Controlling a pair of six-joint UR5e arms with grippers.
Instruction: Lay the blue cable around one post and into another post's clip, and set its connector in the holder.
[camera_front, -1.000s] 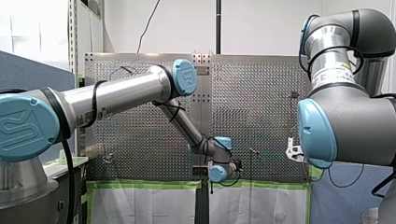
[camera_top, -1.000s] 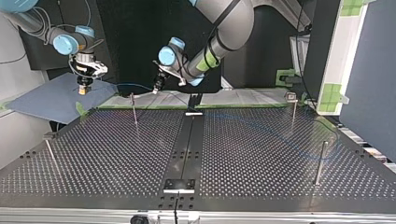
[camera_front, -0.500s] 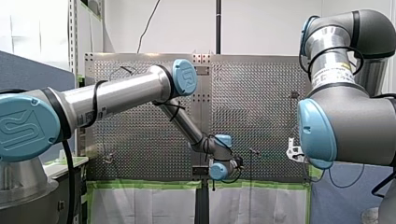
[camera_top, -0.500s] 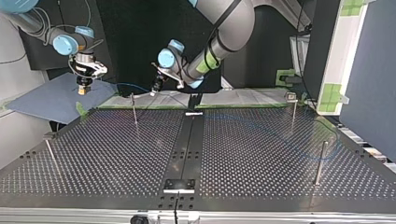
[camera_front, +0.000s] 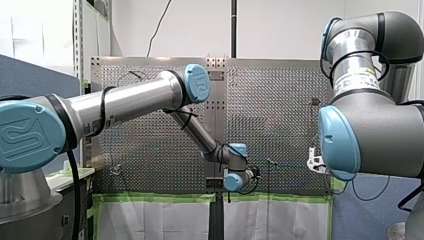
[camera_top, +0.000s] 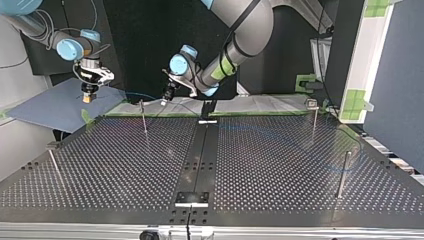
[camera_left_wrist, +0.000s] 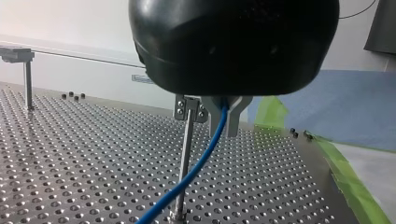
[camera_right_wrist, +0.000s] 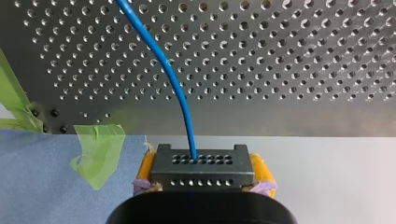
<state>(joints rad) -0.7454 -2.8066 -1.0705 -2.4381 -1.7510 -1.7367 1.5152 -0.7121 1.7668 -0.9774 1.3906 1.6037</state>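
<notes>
The blue cable (camera_left_wrist: 215, 142) hangs beside the post (camera_left_wrist: 184, 154), pinched by the left gripper (camera_left_wrist: 224, 122), which has shifted slightly toward it, so clipping looks imminent. Beyond the post, the right gripper (camera_right_wrist: 202, 178) clamps the connector (camera_right_wrist: 201, 161).

In view are four posts (camera_top: 343, 175), one blue cable (camera_right_wrist: 190, 135), one connector (camera_right_wrist: 202, 166) and two robot arms (camera_front: 125, 102).

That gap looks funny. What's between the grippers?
Top view: the blue cable runs between my right gripper, holding its connector, and my left gripper, with a thin post there too.
</notes>
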